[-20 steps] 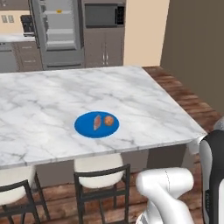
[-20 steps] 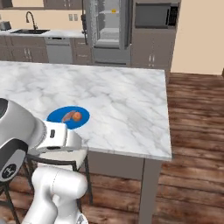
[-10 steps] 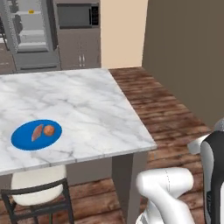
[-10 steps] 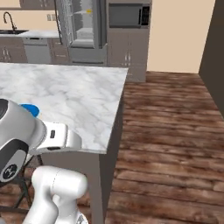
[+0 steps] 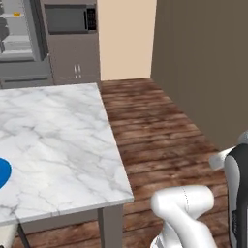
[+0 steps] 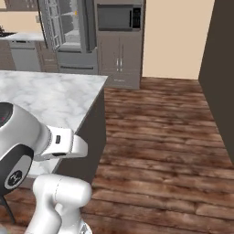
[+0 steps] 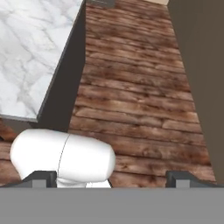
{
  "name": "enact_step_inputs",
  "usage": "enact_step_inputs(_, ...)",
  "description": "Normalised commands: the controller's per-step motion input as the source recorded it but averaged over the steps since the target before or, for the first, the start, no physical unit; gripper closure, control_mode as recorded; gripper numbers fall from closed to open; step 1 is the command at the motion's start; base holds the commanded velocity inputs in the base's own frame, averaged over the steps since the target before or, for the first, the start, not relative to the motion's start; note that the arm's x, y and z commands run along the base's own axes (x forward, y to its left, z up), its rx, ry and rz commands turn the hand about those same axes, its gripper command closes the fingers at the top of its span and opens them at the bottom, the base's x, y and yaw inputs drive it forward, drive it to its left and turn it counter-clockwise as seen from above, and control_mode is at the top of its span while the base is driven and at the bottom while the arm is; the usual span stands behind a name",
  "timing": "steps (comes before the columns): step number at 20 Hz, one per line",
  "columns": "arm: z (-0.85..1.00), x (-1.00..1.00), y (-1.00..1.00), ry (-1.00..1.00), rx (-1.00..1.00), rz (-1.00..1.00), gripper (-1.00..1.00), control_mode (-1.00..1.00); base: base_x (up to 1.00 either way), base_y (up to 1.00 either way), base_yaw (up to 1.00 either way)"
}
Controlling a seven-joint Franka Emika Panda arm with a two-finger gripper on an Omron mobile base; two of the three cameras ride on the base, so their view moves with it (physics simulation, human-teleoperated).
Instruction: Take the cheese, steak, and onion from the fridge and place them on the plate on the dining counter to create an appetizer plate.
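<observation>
The dining counter [image 5: 53, 140] fills the left of the left base view, with a sliver of the blue plate [image 5: 2, 175] at the frame's left edge. The steak and onion are out of view. The fridge [image 5: 22, 72] stands open at the back left, a small yellow-orange item [image 5: 17, 14], perhaps the cheese, on an upper shelf. The right base view has the fridge [image 6: 75, 61] behind the counter [image 6: 41, 96]. My gripper [image 7: 111, 179] is open with nothing between its fingertips [image 7: 41, 177], hanging over wooden floor beside the counter's end [image 7: 30, 48].
A dark built-in microwave [image 5: 68, 19] sits over grey cabinets right of the fridge. Wooden floor [image 6: 160, 137] runs between the counter's end and a dark brown wall [image 5: 208, 63] on the right. A stool seat [image 5: 6, 235] pokes out under the counter's near edge.
The whole picture has slid left in both base views, so the camera has moved right. The plate with its food has gone from mid-counter to the left edge. The gripper stays open.
</observation>
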Motion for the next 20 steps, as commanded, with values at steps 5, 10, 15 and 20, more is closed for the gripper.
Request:
enact_step_inputs(5,0.0,0.0,0.0,0.0,0.0,0.0,-1.0,1.0,1.0,-0.62,0.01)
enact_step_inputs(10,0.0,0.0,0.0,0.0,0.0,0.0,-1.0,1.0,1.0,-0.6,0.05)
enact_step_inputs(15,0.0,0.0,0.0,0.0,0.0,0.0,-1.0,1.0,0.49,-1.0,0.14)
enact_step_inputs(20,0.0,0.0,0.0,0.0,0.0,0.0,-1.0,1.0,-0.14,-1.0,-0.07)
